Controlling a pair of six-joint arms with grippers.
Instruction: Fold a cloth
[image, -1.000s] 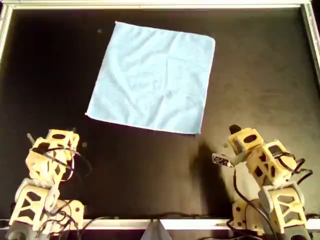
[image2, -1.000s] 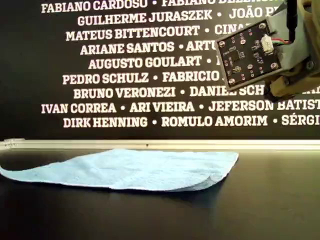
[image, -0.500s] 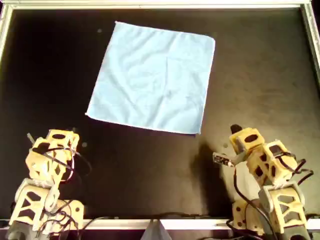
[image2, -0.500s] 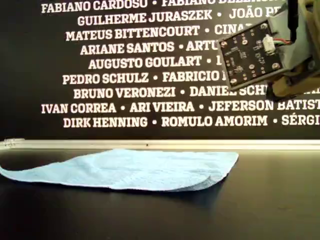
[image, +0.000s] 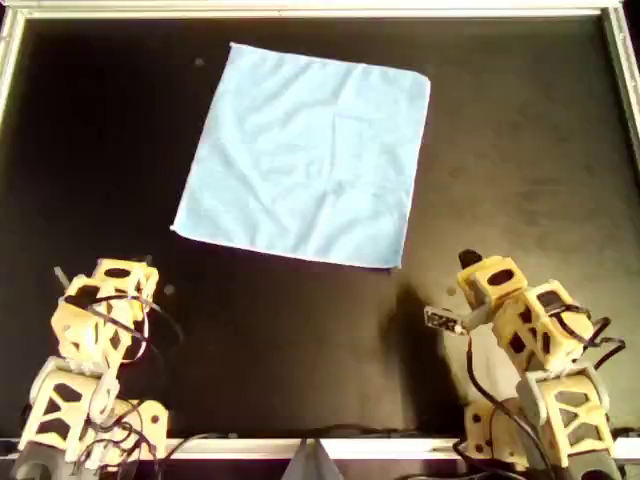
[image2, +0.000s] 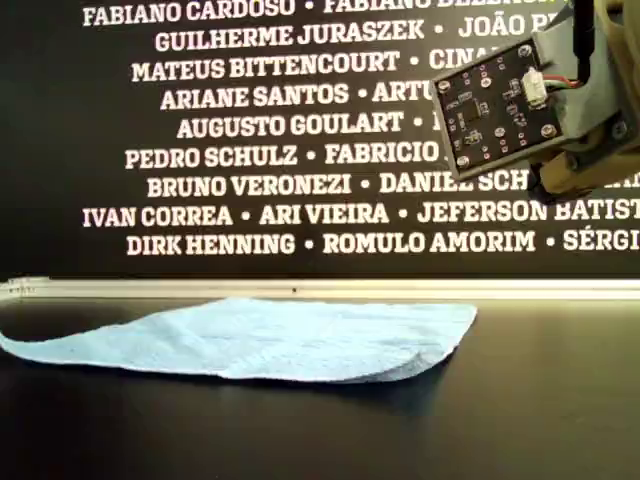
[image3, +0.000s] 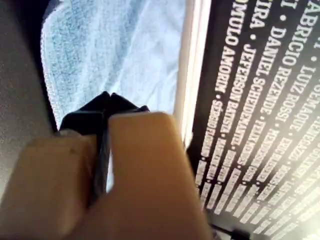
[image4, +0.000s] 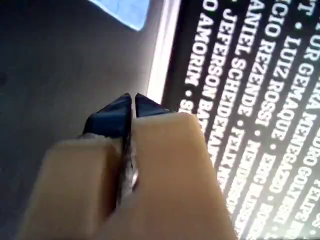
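The cloth (image: 305, 155) is a light blue square lying flat and slightly skewed on the far half of the black table, with its near edge a little lifted in the exterior view (image2: 280, 340). My left gripper (image: 118, 268) hovers at the overhead view's lower left, short of the cloth's left corner; its jaws are pressed together and empty (image3: 106, 97), with the cloth (image3: 115, 50) ahead. My right gripper (image: 468, 260) sits at the overhead view's lower right, just right of the cloth's near corner, also shut and empty (image4: 132, 97). Only a cloth corner (image4: 125, 10) shows there.
An aluminium rail (image: 320, 10) frames the table (image: 300, 330); it runs along the back in the exterior view (image2: 320, 290). Behind it stands a black wall with white names (image2: 250, 130). The right arm's circuit board (image2: 500, 105) hangs at the exterior view's upper right.
The right arm's wrist swayed slightly and came back. The cloth and the left arm have not moved.
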